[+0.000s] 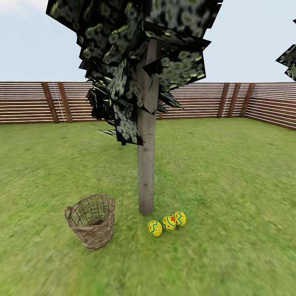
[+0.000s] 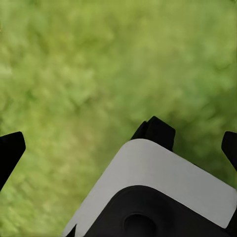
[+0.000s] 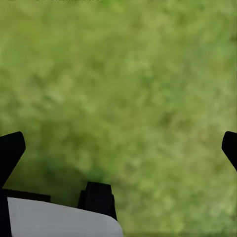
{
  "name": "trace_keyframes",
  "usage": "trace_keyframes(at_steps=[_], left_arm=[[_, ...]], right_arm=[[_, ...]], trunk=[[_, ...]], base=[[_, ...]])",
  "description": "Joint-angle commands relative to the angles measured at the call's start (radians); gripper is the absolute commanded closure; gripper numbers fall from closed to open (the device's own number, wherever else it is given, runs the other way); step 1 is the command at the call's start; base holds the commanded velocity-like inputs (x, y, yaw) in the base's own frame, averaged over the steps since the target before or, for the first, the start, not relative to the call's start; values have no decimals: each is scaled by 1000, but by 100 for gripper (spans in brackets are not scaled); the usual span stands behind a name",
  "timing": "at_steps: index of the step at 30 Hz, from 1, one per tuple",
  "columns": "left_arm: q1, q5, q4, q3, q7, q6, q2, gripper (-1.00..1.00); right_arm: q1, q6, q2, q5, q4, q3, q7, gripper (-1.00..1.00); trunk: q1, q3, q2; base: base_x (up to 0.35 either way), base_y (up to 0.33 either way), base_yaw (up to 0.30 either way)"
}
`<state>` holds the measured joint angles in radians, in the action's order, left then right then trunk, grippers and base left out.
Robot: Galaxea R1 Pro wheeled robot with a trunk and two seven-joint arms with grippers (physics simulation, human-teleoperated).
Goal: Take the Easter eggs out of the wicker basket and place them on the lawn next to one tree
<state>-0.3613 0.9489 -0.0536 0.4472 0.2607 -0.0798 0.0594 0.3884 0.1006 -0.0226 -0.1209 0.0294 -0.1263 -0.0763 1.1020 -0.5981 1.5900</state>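
Down at the wrists, the left gripper (image 2: pixel 118 143) hangs over blurry mottled green grass with its two black fingertips (image 2: pixel 11 148) spread wide at the edges of the frame and nothing between them, while a white-and-black part of the robot's body (image 2: pixel 158 192) sits beneath it. The right gripper (image 3: pixel 118 148) is the same story: black fingertips (image 3: pixel 11 150) wide apart, bare lawn (image 3: pixel 128 89) under them, and a corner of that white-and-black body part in frame. Up in the head view, nearest on the grass stands the small round tan-brown wicker basket (image 1: pixel 91 221) of open woven twigs, upright, thick braided rim on top, and its inside looks empty. Just to its right, and clear of it, lie the three small bright yellow Easter eggs (image 1: pixel 167 223) with blue zigzag bands and red spots, in a tight row that seems to touch egg to egg, right by the foot of the tree. That tree (image 1: pixel 147 156) rises just behind them, a straight thick pale grey-beige trunk with dark blocky foliage speckled white-green overhead. Beyond it the lawn runs back to the brown fence of horizontal wooden slats (image 1: pixel 33 102) ringing the garden, with pale sky (image 1: pixel 246 37) above and a scrap of another tree's dark foliage (image 1: pixel 289 61) at the far right edge.
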Motion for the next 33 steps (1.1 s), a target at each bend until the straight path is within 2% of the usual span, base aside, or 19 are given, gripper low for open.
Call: trace_keyframes(at_steps=[1, 18, 24, 33], left_arm=[[-1, 5, 0, 8, 2, -5, 0, -100], [-1, 5, 0, 8, 2, -5, 0, -100], [-1, 5, 0, 8, 2, -5, 0, -100], [-1, 5, 0, 8, 2, -5, 0, -100]], right_arm=[[2, 4, 0, -10, 3, -4, -7, -100], [1, 3, 0, -8, 4, -4, -5, -100], [-9, 3, -8, -7, 6, -4, -1, -100], [-10, 1, -3, -8, 3, -3, -1, -100]], trunk=[[0, -1, 0], [0, -1, 0], [0, -1, 0], [0, -13, 0]], base=[[0, 0, 0], [0, 0, 0], [0, 0, 0], [0, 0, 0]])
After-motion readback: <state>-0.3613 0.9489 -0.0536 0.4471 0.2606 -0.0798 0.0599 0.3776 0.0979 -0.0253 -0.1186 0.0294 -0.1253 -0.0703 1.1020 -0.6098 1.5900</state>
